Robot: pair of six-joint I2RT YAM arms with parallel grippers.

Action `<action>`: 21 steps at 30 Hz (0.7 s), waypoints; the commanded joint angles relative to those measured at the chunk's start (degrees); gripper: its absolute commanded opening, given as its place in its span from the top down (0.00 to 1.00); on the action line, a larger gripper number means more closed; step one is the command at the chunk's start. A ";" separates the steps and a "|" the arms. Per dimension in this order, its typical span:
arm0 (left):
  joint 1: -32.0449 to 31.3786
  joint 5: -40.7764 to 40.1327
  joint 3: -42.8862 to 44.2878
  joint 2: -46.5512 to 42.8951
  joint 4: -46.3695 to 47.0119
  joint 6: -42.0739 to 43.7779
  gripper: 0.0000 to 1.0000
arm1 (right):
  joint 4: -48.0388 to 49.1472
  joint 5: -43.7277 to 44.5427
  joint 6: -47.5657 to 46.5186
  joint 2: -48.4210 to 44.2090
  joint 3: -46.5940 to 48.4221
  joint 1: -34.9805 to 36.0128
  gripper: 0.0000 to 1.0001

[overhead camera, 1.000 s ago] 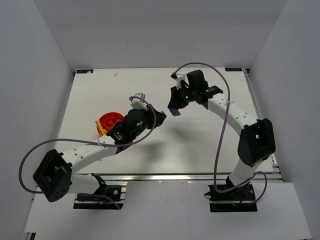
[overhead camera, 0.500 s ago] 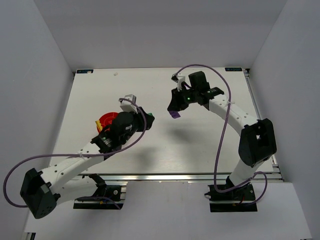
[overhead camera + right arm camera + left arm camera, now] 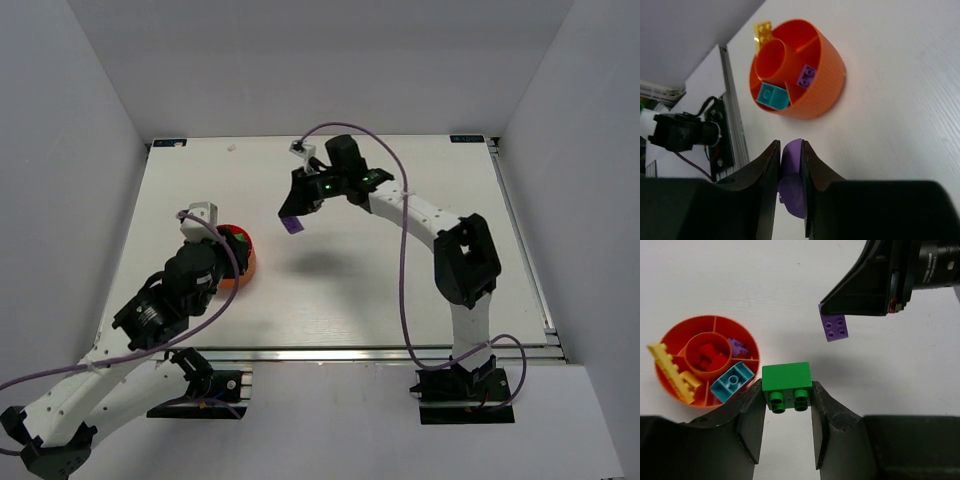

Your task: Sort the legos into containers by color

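Both arms swung left since my last look. Left gripper [image 3: 786, 396] clamped on green brick [image 3: 786, 376], lower centre, just beside orange divided bowl [image 3: 710, 318]. Right gripper [image 3: 790, 148] pinches purple brick [image 3: 791, 175], held above table near bowl. Drops next, I judge.

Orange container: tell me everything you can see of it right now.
The orange container is a round plastic bowl with a ribbed outer wall, a central cup and spoke dividers forming compartments. It stands upright on the white table. The cup holds red bricks; outer compartments hold a teal brick and a purple brick. Yellow bricks lie across its rim, sticking out. Only these and the table touch it.
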 commanded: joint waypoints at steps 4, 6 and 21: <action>0.19 -4.33 -1.66 -8.32 -9.45 -0.20 1.00 | 14.43 1.73 12.75 7.26 10.83 6.57 1.00; 0.19 -5.20 -1.83 -9.99 -10.15 -0.20 1.00 | 16.11 2.88 15.30 10.33 14.07 7.63 1.00; -0.33 -7.84 -2.01 -14.04 -14.38 -0.82 1.00 | 16.02 16.59 11.97 21.50 25.96 12.99 1.00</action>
